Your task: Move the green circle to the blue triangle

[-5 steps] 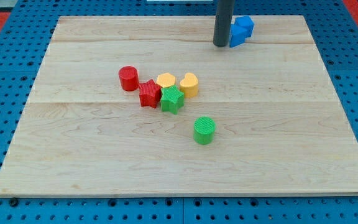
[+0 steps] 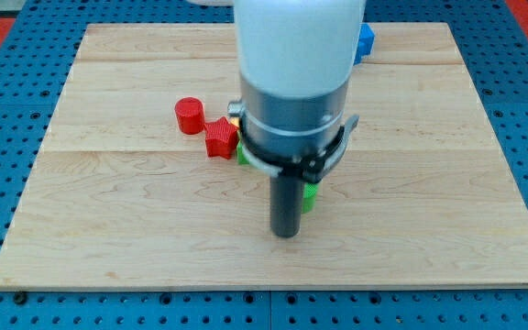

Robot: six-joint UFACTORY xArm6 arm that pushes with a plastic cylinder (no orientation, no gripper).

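My tip [image 2: 286, 233] rests on the board just below and slightly left of the green circle [image 2: 310, 196], of which only a sliver shows at the rod's right side. The arm's wide body hides most of the middle of the board. The blue triangle is not clearly visible; only part of a blue block [image 2: 365, 41] shows at the view's top beside the arm. A red cylinder [image 2: 189, 115] and a red star block [image 2: 220, 138] lie at the view's left of the arm. A sliver of the green star [image 2: 242, 155] shows beside the red star.
The wooden board [image 2: 108, 229] lies on a blue pegboard table. The yellow blocks are hidden behind the arm except for a tiny yellow edge [image 2: 234, 115].
The rod has moved from the view's top near the blue blocks down to just below the green circle. The arm now covers the yellow blocks and most of the green ones.
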